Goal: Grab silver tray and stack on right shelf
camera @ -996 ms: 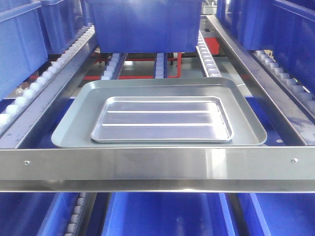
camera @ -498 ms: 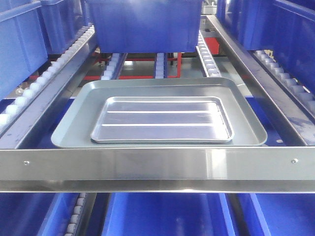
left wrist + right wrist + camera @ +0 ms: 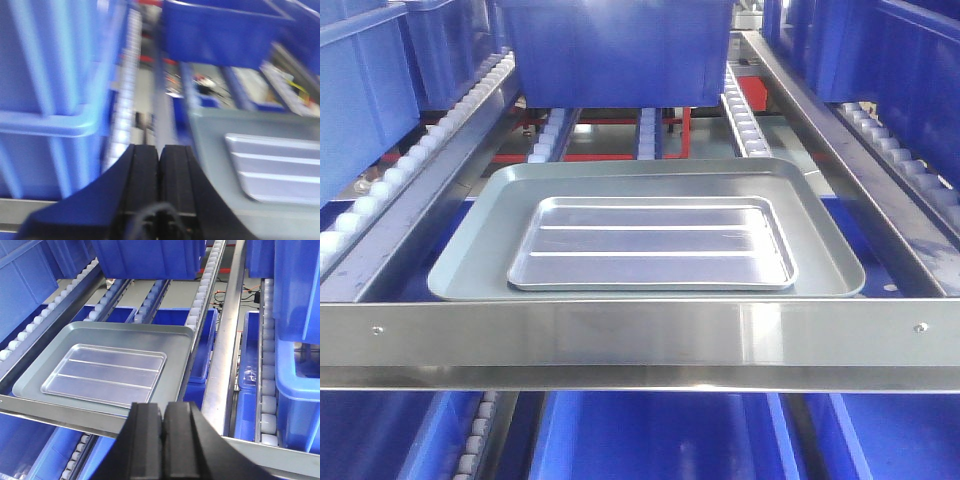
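The silver tray [image 3: 650, 245] lies flat inside a larger dull grey tray [image 3: 470, 265] on a roller rack, just behind its brushed front rail [image 3: 640, 335]. Neither gripper touches it. My left gripper [image 3: 159, 147] is shut and empty, in front of the rack and left of the tray; the silver tray [image 3: 280, 167] shows to its right, blurred. My right gripper [image 3: 163, 405] is shut and empty, in front of the rack and right of the silver tray [image 3: 105, 372]. The right shelf [image 3: 280, 452] runs beside the rack on the right, with white rollers [image 3: 268, 390] along its rail.
A big blue bin [image 3: 620, 50] sits on the rollers right behind the trays. Blue bins [image 3: 360, 90] fill the left lane, and others [image 3: 300, 285] stand on the right shelf. More blue bins [image 3: 650, 440] lie on the level below.
The trays have not moved on the rack. The front view has shifted very slightly, and the left wrist view is smeared by motion.
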`<state>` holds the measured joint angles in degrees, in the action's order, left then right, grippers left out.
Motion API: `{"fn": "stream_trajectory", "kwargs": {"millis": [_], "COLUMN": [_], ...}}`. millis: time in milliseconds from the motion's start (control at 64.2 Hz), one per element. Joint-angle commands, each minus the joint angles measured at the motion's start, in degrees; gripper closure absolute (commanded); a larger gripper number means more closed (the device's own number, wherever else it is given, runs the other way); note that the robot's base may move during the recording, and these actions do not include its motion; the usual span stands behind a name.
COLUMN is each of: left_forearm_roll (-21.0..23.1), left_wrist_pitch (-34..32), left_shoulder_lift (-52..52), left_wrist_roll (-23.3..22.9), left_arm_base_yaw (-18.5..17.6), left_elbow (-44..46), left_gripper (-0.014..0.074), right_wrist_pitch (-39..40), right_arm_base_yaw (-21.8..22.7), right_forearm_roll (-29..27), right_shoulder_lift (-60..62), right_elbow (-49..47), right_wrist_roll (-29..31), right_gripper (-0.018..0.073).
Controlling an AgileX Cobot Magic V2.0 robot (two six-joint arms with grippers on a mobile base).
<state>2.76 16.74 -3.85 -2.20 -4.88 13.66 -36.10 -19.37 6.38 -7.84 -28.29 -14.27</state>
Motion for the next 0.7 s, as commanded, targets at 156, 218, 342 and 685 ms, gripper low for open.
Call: {"fn": "stream_trajectory", "kwargs": {"millis": [156, 218, 342, 685], "left_forearm_roll": [0.9, 0.9, 0.9, 0.9], "left_wrist_pitch": [-28.3, -21.4, -21.6, -21.6], "left_shoulder_lift": [3.5, 4.5, 4.6, 4.6], "left_wrist_roll": [0.8, 0.8, 0.8, 0.8], "left_arm_base_yaw": [5.0, 4.8, 4.8, 4.8], "left_elbow": [-16.7, -15.6, -16.2, -16.3], "left_gripper": [0.0697, 0.0697, 0.0697, 0.0697], "right_wrist_pitch": [4.6, 4.6, 4.5, 4.4], "right_arm_base_yaw": [-0.1, -0.1, -0.1, -0.1], "right_forearm_roll": [1.0, 1.0, 1.0, 1.0], "right_shoulder_lift": [-0.6, -0.6, -0.6, -0.6], "right_elbow": [-1.5, -1.5, -1.5, -1.5], "right_wrist_roll": [0.6, 0.6, 0.6, 0.6], "right_gripper": [0.051, 0.051, 0.051, 0.051]}}
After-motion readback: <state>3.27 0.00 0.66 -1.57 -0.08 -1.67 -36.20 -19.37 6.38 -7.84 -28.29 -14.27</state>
